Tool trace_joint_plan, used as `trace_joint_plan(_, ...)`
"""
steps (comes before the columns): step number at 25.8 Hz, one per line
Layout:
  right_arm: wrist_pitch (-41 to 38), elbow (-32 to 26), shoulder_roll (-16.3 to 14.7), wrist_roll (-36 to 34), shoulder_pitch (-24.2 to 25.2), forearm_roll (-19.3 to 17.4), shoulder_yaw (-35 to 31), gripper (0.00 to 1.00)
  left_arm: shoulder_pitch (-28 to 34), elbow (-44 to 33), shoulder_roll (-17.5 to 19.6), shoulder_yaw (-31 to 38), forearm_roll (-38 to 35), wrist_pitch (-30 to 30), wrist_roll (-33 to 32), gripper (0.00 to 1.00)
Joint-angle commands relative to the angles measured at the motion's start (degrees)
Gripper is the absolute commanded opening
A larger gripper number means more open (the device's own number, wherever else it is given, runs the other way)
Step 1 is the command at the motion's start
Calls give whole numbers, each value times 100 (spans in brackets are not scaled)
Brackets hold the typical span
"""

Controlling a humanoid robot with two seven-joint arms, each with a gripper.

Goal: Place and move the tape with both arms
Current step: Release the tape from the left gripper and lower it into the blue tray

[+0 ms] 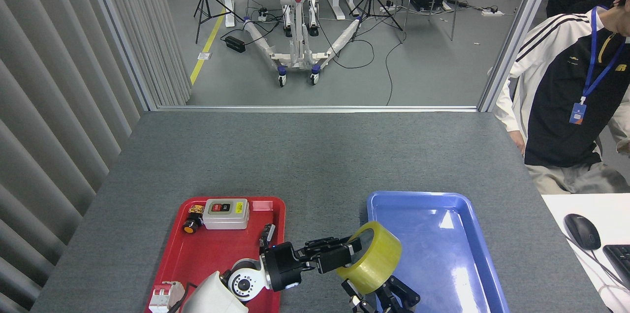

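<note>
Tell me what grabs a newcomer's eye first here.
The yellow tape, held up by the right end effector at the near left edge of the blue tray, with the left end effector just beside it. Next, the red tray on the left holding a grey switch box, and a seated person at far right.
</note>
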Motion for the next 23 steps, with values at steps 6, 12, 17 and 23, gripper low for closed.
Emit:
trace_joint_plan(6,-175,-93,43,-20,180,205,-18,0,13,7,363,900,27,-23,357,100)
trace_joint_plan(12,370,-339,-89,1473,189,153,-325,0,294,69,741,2148,-87,-23,357,100)
trace_joint_plan(17,1196,-647,-212,3179,162,-348,-510,0,321,315,1128,2992,-1810,-23,1130,100)
trace_joint_plan(23,1310,-709,-440,3838,22,-471,-958,0,646,-748,944,3880,-4912,1453,2238,100)
